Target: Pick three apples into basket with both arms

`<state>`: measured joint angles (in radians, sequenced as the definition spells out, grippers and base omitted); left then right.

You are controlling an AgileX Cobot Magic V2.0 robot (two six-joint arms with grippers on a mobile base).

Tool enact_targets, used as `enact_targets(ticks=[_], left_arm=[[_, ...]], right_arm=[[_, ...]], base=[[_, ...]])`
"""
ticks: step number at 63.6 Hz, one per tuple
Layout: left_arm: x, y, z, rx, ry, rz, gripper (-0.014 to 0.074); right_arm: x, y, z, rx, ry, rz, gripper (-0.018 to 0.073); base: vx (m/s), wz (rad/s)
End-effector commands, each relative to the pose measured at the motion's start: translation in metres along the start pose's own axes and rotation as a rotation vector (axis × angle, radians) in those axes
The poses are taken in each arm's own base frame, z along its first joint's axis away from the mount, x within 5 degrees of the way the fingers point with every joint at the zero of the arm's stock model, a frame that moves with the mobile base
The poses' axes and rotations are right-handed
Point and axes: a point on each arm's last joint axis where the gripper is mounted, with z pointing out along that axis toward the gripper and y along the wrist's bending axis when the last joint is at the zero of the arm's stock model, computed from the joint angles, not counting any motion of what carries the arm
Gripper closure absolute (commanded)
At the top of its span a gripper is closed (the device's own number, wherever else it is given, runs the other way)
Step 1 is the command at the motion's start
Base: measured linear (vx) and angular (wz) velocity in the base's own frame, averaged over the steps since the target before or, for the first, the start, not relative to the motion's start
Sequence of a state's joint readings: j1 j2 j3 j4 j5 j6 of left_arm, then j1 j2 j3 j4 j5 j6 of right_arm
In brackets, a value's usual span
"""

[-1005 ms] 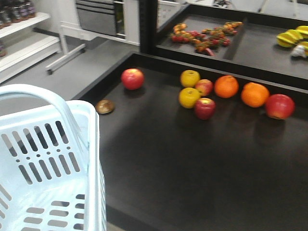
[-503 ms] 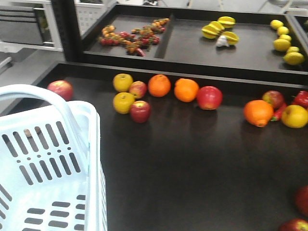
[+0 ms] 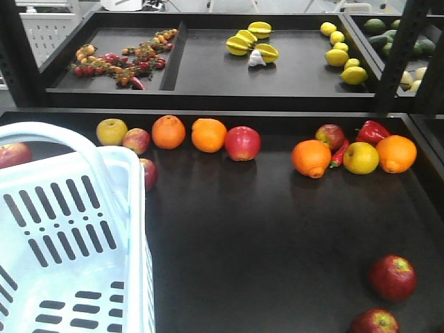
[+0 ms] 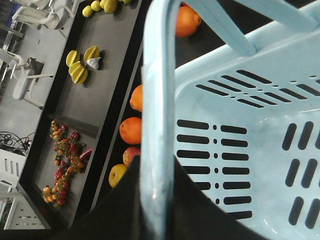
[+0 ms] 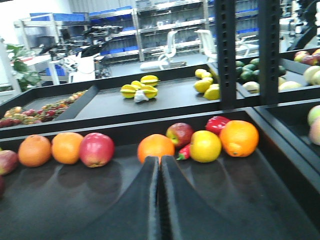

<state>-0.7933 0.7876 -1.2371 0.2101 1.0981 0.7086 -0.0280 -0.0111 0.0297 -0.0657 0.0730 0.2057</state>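
Two apples [image 3: 393, 277] have come into view at lower right as the view swung right, likely the closest targets. The right gripper [image 5: 160, 161] is empty, fingers pressed together. The left gripper [image 4: 157, 192] clamps the handle of the basket [image 3: 142, 236]; no apple shows inside.

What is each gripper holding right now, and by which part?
The left gripper grips the basket by its loop handle; the right gripper, closed, holds nothing.

Lower left of frame, held up by the left gripper: basket [image 3: 69, 236]. Across upper middle: fruit row [image 3: 209, 134]. Lower right: two apples [image 3: 393, 277].
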Motion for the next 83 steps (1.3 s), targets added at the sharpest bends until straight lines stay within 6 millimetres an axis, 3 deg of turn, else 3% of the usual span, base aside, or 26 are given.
enact_targets(ticks=[1,83], left_arm=[[-0.0088,0.0098,-0.0072,-0.079,-0.086,-0.011,0.0603],[-0.0089,0.0099,-0.0069,-0.078,-0.085,-0.011,0.0603]], right_arm=[[-0.0023,0.0006,0.0001,-0.011,-0.062,-0.013,0.0568],[-0.0023,0.0006,0.0001,-0.011,-0.062,-0.013,0.0568]], base=[[0.05,-0.21],[0.01,-0.03]])
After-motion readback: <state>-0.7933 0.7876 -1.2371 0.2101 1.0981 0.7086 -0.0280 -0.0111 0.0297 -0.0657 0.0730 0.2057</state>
